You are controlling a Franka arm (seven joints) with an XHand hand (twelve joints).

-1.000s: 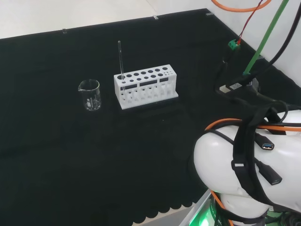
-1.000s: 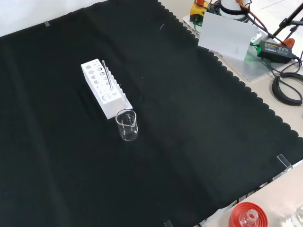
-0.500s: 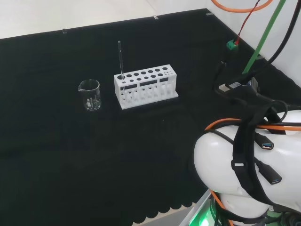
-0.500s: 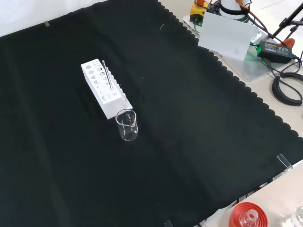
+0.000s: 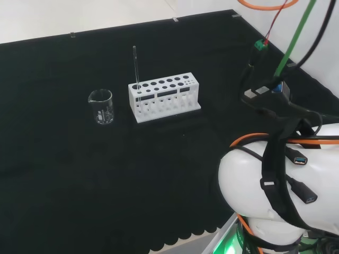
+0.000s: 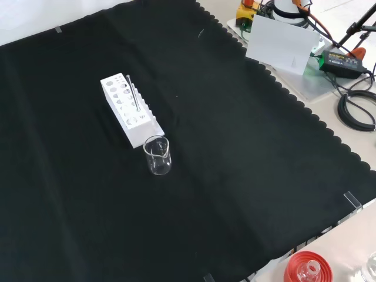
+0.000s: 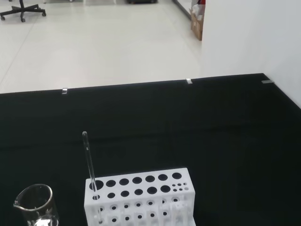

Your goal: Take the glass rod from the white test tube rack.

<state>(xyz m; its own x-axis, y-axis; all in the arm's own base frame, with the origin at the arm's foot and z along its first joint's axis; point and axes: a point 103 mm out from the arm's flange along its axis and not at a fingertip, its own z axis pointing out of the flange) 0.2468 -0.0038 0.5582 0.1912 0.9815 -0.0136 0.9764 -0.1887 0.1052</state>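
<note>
Where the head view looks down, the glass rod (image 5: 135, 66) stands upright in the white test tube rack (image 5: 164, 98) (end hole, beaker (image 5: 101, 106) side). Front view: same. Wrist view: rod ahead; the hand's state I cannot tell.

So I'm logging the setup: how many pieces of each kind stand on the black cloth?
White test tube rack: 1
Glass rod, upright in the rack's end hole nearest the beaker: 1
Clear glass beaker: 1
Total: 3
</note>
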